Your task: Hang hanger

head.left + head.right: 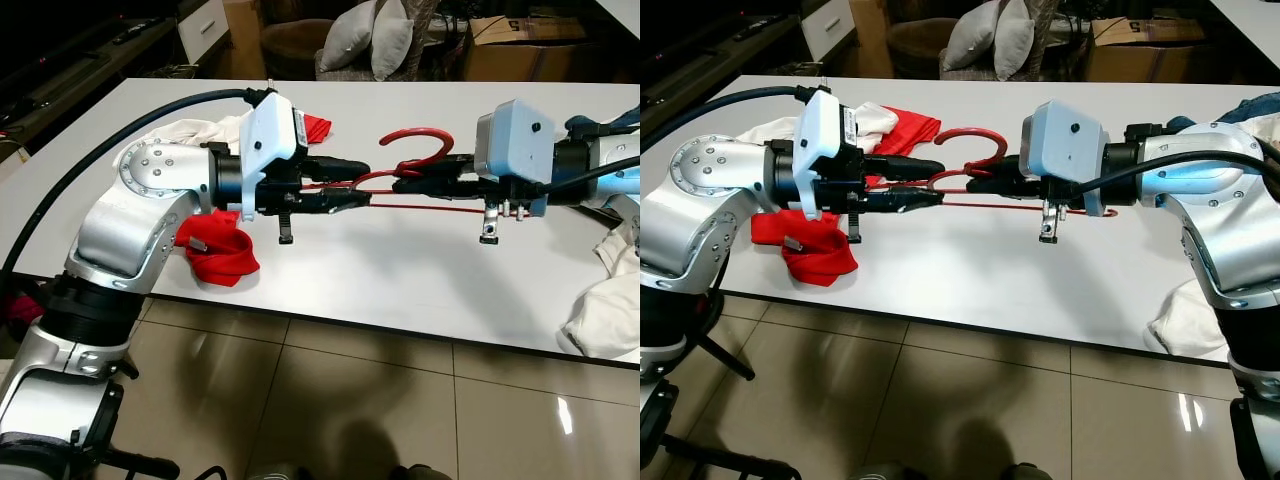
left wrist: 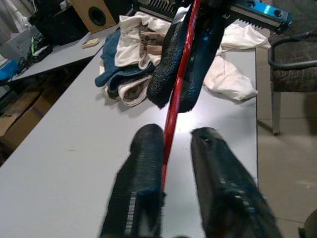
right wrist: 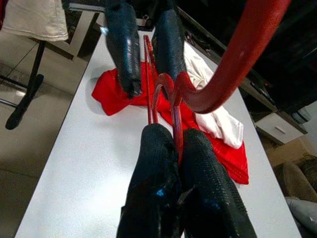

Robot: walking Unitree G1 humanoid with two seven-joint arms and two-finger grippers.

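Note:
A red hanger (image 1: 415, 135) is held level above the white table (image 1: 380, 280), its hook curving upward. My right gripper (image 1: 402, 181) is shut on it just below the hook; in the right wrist view the fingers (image 3: 158, 148) pinch the red wire. My left gripper (image 1: 365, 185) faces it from the left. It is open, with one finger above and one below the hanger's thin arm. In the left wrist view the red bar (image 2: 173, 114) runs through the gap of the left gripper (image 2: 176, 134), close to one finger.
A red cloth (image 1: 215, 250) lies under my left arm near the table's front edge, with a white garment (image 1: 205, 130) behind it. More white and blue clothes (image 1: 605, 310) are piled at the table's right. Cushions (image 1: 370, 40) and a cardboard box (image 1: 520, 45) stand beyond the table.

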